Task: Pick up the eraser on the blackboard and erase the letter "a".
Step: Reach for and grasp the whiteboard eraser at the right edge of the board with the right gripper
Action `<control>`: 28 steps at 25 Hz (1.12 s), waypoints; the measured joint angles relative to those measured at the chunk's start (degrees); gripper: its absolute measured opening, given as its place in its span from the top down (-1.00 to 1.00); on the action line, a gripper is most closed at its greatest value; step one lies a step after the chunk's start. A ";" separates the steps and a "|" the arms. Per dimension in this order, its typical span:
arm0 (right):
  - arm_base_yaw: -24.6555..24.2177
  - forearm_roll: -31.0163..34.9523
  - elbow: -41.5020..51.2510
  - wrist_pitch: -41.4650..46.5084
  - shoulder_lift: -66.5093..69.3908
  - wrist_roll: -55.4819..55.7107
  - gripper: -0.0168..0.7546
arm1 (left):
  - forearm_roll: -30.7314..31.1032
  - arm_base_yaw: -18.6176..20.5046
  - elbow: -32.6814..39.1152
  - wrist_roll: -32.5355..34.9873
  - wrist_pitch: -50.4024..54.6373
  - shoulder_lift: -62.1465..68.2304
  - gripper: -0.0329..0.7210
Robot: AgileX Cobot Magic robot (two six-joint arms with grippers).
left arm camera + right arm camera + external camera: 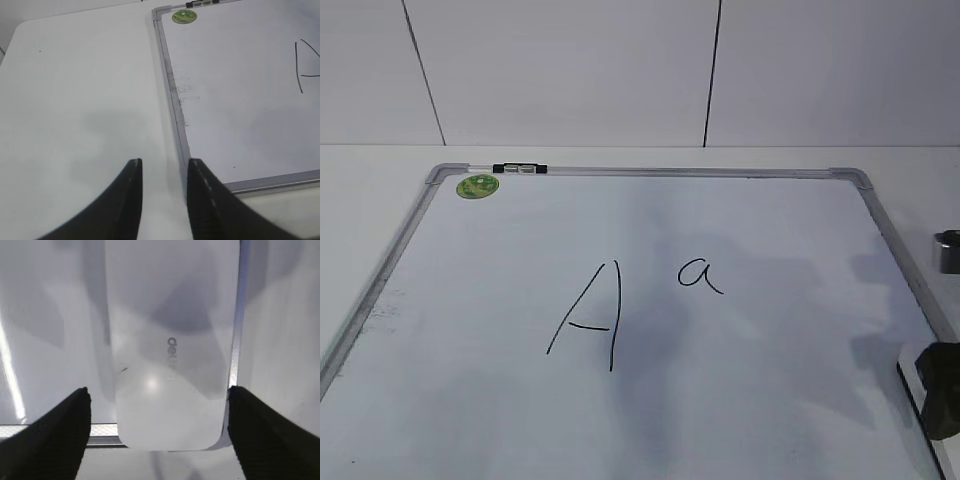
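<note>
In the exterior view the blackboard lies flat on the table, the letter "a" written near its middle, just right of a large capital "A"; the eraser shows only as a sliver at the board's lower right edge, under the dark right gripper. In the left wrist view the left gripper hangs released and empty, over the table beside the board's frame. In the right wrist view the right gripper is spread wide, fingers either side of the eraser, not touching. The eraser looks light, stiff and glossy, probably slippery; pinching its long sides mid-length seems safest.
</note>
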 joint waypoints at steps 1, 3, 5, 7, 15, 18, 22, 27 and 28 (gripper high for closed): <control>0.00 0.00 0.00 -0.13 0.37 0.00 -0.80 | 0.00 0.00 0.00 0.00 0.00 0.00 0.29; 0.00 0.00 0.00 -0.71 0.72 0.00 -0.80 | 0.00 0.00 0.00 0.00 0.00 0.00 0.29; 0.00 0.00 0.00 -1.28 1.09 0.13 -0.80 | 0.00 0.00 0.00 0.00 0.00 0.00 0.29; 0.00 -0.11 0.00 -1.67 1.09 0.48 -0.80 | 0.00 0.00 0.00 0.00 0.00 0.00 0.29; 0.00 -2.15 0.00 -2.48 1.09 2.88 -0.80 | 0.00 0.00 0.00 0.00 0.00 0.00 0.29; 0.00 -2.79 0.00 -2.83 1.09 3.10 -0.80 | 0.00 0.00 0.00 0.00 0.00 0.00 0.29; 0.00 -3.15 0.00 -2.98 1.31 3.36 -0.80 | 0.00 0.00 0.00 0.00 0.00 0.00 0.29; 0.00 -3.24 0.00 -3.40 3.48 3.56 -0.80 | 0.00 0.00 0.00 0.00 0.00 0.00 0.29; 0.00 -3.24 0.00 -3.44 3.70 3.56 -0.80 | 0.00 0.00 0.00 0.00 0.00 0.00 0.29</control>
